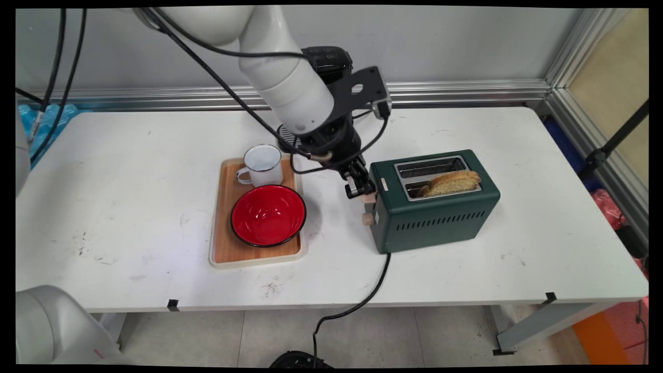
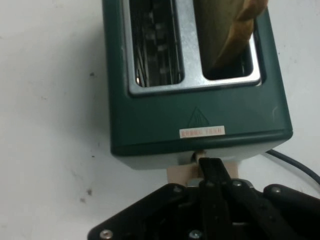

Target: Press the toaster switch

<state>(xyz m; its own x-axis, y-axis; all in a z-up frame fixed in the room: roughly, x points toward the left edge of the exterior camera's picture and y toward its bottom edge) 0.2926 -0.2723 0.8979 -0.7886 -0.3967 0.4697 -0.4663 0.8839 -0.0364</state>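
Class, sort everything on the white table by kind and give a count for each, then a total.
Toaster: 1
Bread slice: 1
Red bowl: 1
White enamel mug: 1
Wooden tray: 1
Black machine: 1
Total: 6

White table [image 1: 129,207] before grey wall [image 1: 440,41], tiled floor [image 1: 440,336].

Bare table [image 1: 492,134] lies open behind and right of the green toaster [image 1: 435,217]; on its left a narrow lane — the wooden tray [image 1: 224,248] (mug [image 1: 263,165], red bowl [image 1: 268,214]) crowds it.
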